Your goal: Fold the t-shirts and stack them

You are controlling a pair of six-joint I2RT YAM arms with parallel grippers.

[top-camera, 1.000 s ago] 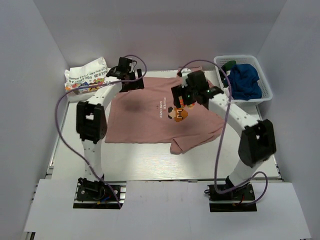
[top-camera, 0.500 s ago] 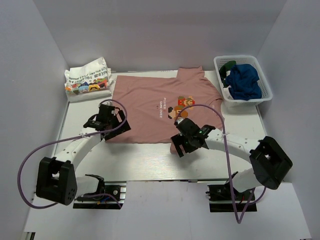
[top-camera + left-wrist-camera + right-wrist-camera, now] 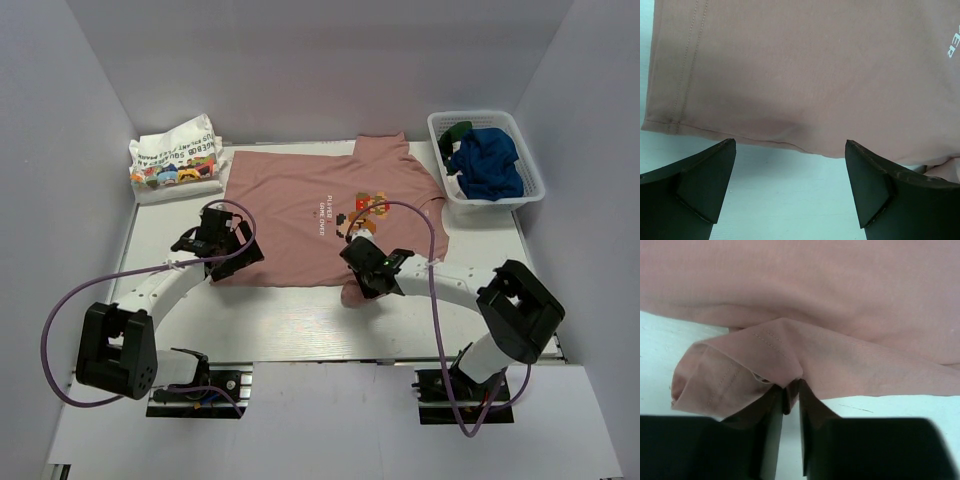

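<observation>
A dusty pink t-shirt (image 3: 300, 225) with a pixel character print lies spread flat in the middle of the table. Its near right corner is bunched into a fold (image 3: 740, 370). My right gripper (image 3: 360, 285) is shut on that bunched fabric, which sits pinched between its fingers (image 3: 790, 395). My left gripper (image 3: 222, 262) stands open at the shirt's near left hem (image 3: 740, 135), its fingertips (image 3: 715, 170) hovering over bare table just short of the cloth. A folded white t-shirt with colourful print (image 3: 175, 160) lies at the back left.
A white mesh basket (image 3: 510, 200) at the back right holds a blue t-shirt (image 3: 490, 160) and a dark green one (image 3: 458, 130). White walls close in the table on three sides.
Both arms came down from the shirt's far edge to its near edge. The right gripper has since closed on the bunched corner. The left gripper stayed open.
</observation>
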